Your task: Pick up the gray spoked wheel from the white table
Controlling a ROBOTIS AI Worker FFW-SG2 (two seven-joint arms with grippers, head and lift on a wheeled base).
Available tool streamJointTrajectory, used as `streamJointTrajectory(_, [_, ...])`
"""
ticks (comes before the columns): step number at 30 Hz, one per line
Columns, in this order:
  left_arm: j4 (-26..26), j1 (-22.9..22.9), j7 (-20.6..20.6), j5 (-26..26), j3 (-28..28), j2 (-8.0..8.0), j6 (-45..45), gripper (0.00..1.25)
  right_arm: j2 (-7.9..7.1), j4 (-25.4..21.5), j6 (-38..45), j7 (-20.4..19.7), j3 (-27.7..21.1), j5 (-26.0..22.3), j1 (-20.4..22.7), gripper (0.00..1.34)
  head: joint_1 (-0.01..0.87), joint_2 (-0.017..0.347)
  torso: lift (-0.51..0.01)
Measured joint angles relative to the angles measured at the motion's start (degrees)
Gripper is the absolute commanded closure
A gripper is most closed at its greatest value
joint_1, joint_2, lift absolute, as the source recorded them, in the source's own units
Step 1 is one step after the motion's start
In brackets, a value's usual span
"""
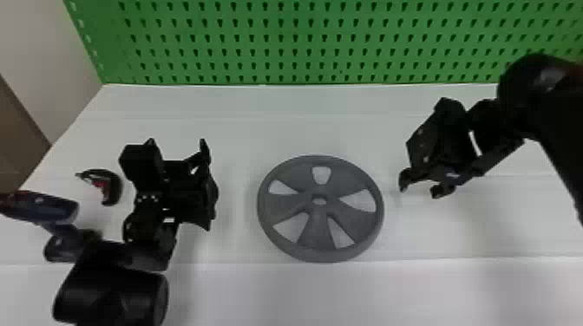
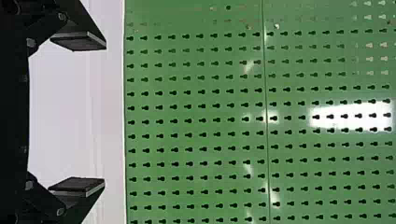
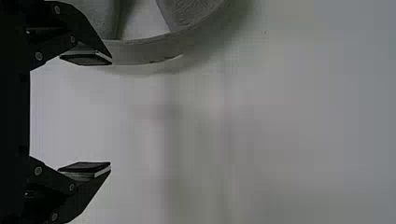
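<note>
Gray spoked wheel (image 1: 319, 227) lies flat on your white worktop (image 1: 234, 130), both sets of fingers released

You have the wheel between your two grippers in the head view, its five broad spokes running from a central hub to a round rim, with pale worktop visible through the openings. Your right gripper (image 1: 419, 191) is to the right of it, angled down toward the worktop, its fingers parted. In the right wrist view, you can see the same wide gap between the fingers, and part of the wheel's rim showing close to one of them; whether that finger touches it, you cannot tell from here.

Your left gripper (image 1: 177, 141) is over to the left of the wheel and apart from it, pointing toward the green pegboard (image 1: 303, 43) at the back. Its fingers stand well apart too, as the left wrist view shows you, with the pegboard's rows of dark slots beyond them.

Farther left on the worktop, beside your left gripper, you have a small curved black-and-red object (image 1: 113, 186). Nearer you, by the left edge of the head view, is a dark blue, drill-shaped tool (image 1: 47, 208), partly cut off by that edge
</note>
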Motion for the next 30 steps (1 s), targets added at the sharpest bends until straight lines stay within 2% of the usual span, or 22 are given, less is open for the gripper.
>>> streamJointTrajectory(3, [0.0,-0.1,0.0,0.0,-0.1,0.00,0.0,0.24,0.16,2.1,-0.1,-0.1,-1.5,-1.3,-0.2,0.46,0.770,0.044,-0.098])
streamJointTrajectory(6, [0.0,-0.1,0.0,0.0,-0.1,0.00,0.0,0.24,0.59,2.8,-0.1,-1.6,-2.5,-0.5,-0.6,0.46,0.770,0.044,-0.098])
streamJointTrajectory(9, [0.0,-0.2,0.0,0.0,-0.1,0.00,0.0,0.24,1.17,3.1,0.0,-5.5,-3.1,0.3,-1.1,0.46,0.770,0.044,-0.098])
streamJointTrajectory(13, [0.0,-0.1,0.0,0.0,0.0,0.00,0.0,0.24,1.77,3.1,0.0,-13.9,-3.3,-1.7,-1.6,0.46,0.770,0.044,-0.098])
streamJointTrajectory(17, [0.0,-0.1,0.0,0.0,0.0,0.00,0.0,0.24,1.83,3.0,-0.6,-26.3,-3.2,-10.2,-1.7,0.46,0.770,0.044,-0.098])
streamJointTrajectory(24, [0.0,-0.2,0.0,-0.1,-0.1,0.00,0.0,0.24,1.70,3.3,-0.8,-36.3,-2.7,-20.9,-1.7,0.46,0.770,0.044,-0.098])
streamJointTrajectory(26, [0.0,-0.2,0.0,-0.1,0.0,0.00,0.0,0.24,1.71,3.4,-0.6,-41.7,-2.5,-25.5,-1.7,0.46,0.770,0.044,-0.098])
streamJointTrajectory(30, [0.0,-0.2,0.0,-0.1,0.0,0.00,0.0,0.24,1.74,3.5,-0.5,-48.9,-1.7,-34.0,-1.5,0.46,0.770,0.044,-0.098])
